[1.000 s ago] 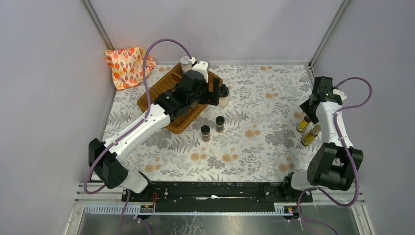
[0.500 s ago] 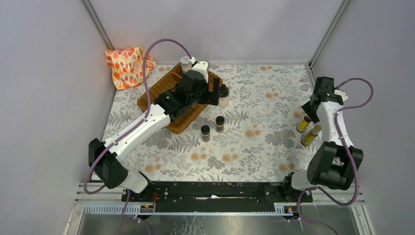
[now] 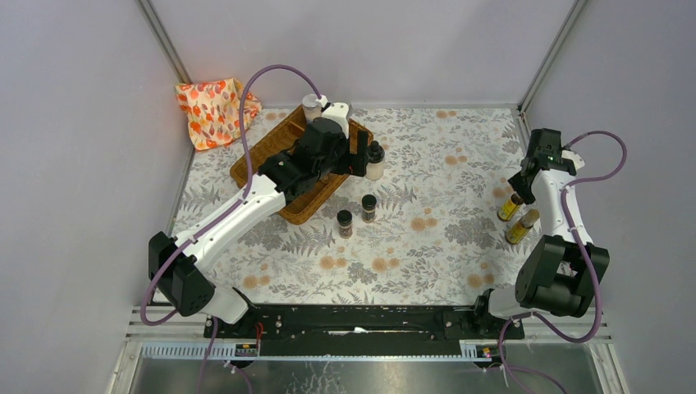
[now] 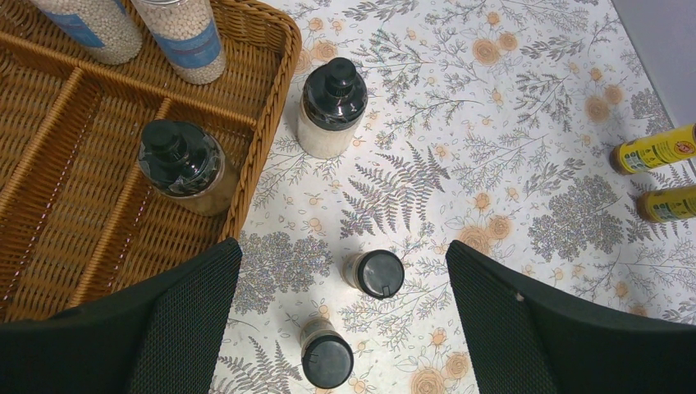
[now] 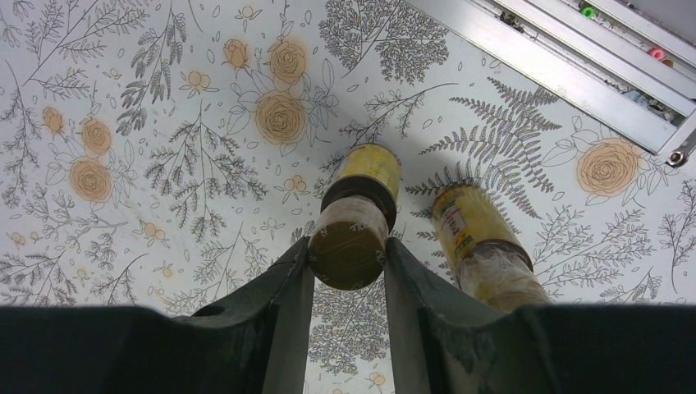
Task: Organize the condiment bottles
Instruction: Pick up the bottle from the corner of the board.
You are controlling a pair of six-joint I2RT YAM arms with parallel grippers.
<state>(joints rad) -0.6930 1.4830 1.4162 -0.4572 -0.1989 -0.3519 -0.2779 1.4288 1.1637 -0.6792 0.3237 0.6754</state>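
My right gripper (image 5: 349,254) is shut on the brown cap of a slim yellow bottle (image 5: 367,174) standing on the floral table at the far right (image 3: 509,208). A second yellow bottle (image 5: 476,230) stands just beside it. My left gripper (image 4: 343,320) hangs open, high above two short black-capped spice jars (image 4: 377,273) (image 4: 327,357), with nothing between its fingers. A white-filled black-capped bottle (image 4: 330,107) stands just outside the wicker tray (image 4: 49,164), and a similar one (image 4: 182,164) stands inside it. Two taller clear jars (image 4: 185,37) stand in the tray's far end.
An orange-patterned cloth (image 3: 215,111) lies in the back left corner. A metal frame rail (image 5: 566,74) runs close behind the yellow bottles, along the table's right edge. The enclosure walls stand close at the left, back and right.
The right gripper's fingers have closed in onto the yellow bottle's cap. The left arm and the other bottles have not moved.
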